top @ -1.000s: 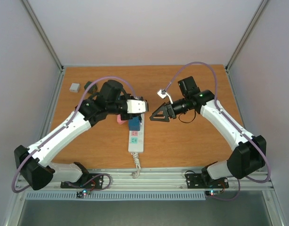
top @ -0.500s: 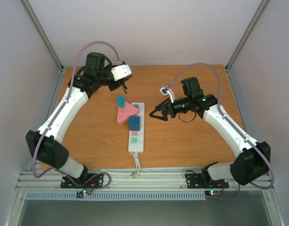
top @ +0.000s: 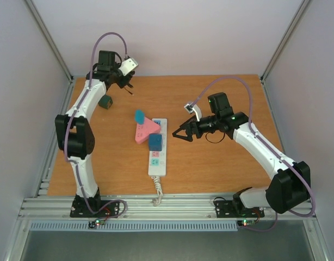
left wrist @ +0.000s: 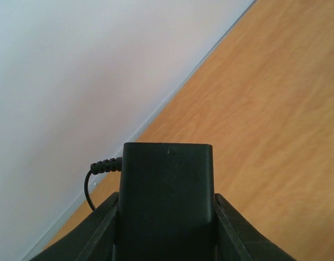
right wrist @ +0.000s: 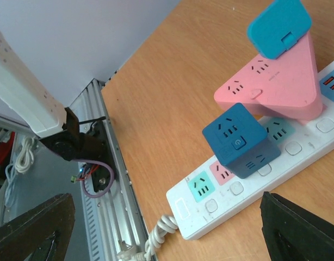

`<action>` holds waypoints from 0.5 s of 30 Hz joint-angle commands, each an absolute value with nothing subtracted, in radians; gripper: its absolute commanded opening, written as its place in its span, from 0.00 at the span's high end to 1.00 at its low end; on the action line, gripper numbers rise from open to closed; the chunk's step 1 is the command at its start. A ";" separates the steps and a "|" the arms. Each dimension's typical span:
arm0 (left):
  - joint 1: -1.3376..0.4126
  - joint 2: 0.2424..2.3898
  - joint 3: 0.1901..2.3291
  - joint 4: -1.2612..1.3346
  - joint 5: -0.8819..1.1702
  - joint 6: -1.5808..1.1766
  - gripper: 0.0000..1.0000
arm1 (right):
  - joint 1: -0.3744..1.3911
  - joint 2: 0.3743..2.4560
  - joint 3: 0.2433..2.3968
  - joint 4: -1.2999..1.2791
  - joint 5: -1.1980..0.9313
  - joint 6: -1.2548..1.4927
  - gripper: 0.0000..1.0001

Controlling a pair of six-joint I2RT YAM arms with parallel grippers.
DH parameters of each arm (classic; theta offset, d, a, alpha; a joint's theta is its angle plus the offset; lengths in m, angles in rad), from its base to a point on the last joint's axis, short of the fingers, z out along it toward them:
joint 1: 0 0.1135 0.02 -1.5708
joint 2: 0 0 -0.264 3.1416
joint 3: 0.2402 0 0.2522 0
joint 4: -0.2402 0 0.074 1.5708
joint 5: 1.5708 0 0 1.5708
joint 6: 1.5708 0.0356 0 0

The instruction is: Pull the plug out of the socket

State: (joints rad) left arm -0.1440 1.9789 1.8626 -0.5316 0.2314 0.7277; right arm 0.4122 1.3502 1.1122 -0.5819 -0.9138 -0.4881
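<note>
The wooden table [top: 221, 168] bears the white power strip [top: 158, 168], with its coiled cord at the near end. The right gripper [top: 180, 132] hangs just right of the strip, jaws wide apart and empty. The left gripper [top: 129, 83] is raised well beyond the strip, far left of it, and is clamped on a black plug [left wrist: 167, 201]. On the strip's far half sit a pink triangular adapter [top: 147, 130], a dark blue cube adapter [top: 155, 142] and a teal plug [top: 139, 116].
</note>
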 commanded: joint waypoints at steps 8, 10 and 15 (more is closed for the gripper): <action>-0.095 2.274 2.031 -0.416 0.060 0.709 0.83 | 0.410 1.426 1.121 -0.535 -0.919 -0.497 0.06; -0.095 2.301 2.023 -0.418 0.066 0.707 0.83 | 0.410 1.435 1.123 -0.534 -0.919 -0.497 0.06; -0.094 2.309 1.963 -0.425 0.141 0.672 0.81 | 0.410 1.451 1.124 -0.530 -0.917 -0.508 0.06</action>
